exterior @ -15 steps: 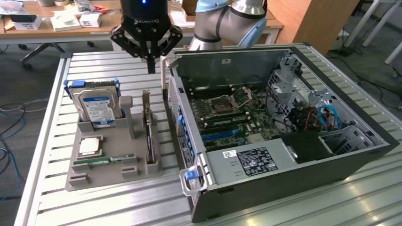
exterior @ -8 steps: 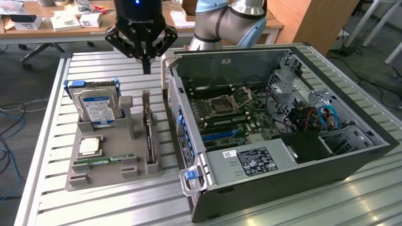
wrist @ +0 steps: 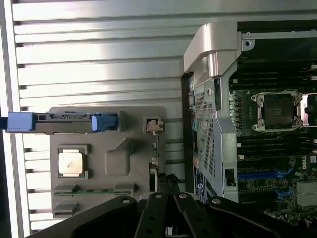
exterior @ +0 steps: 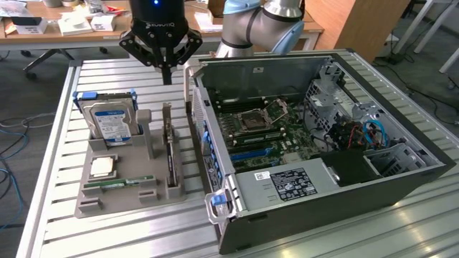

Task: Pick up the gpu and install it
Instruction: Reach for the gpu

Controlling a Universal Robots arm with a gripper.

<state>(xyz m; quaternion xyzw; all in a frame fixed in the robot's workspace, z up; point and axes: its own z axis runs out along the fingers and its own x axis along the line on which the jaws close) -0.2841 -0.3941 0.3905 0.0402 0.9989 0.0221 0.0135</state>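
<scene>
The gpu (exterior: 170,148) is a thin dark card standing on edge in a slot of the grey parts holder (exterior: 129,193), on the side nearest the computer case. My gripper (exterior: 166,78) hangs above the card's far end with its fingers shut and nothing between them. In the wrist view the gpu (wrist: 154,163) appears edge-on along the holder (wrist: 116,161), just beyond my shut gripper (wrist: 170,201). The open computer case (exterior: 401,185) lies on the exterior view's right, its motherboard (exterior: 262,129) exposed with blue card slots (exterior: 251,153).
The holder also carries a silver hard drive (exterior: 111,122) with blue clips, a CPU (exterior: 102,166) and a green RAM stick (exterior: 118,184). Everything rests on a slatted metal table (exterior: 107,236). A cluttered desk (exterior: 64,24) stands behind it.
</scene>
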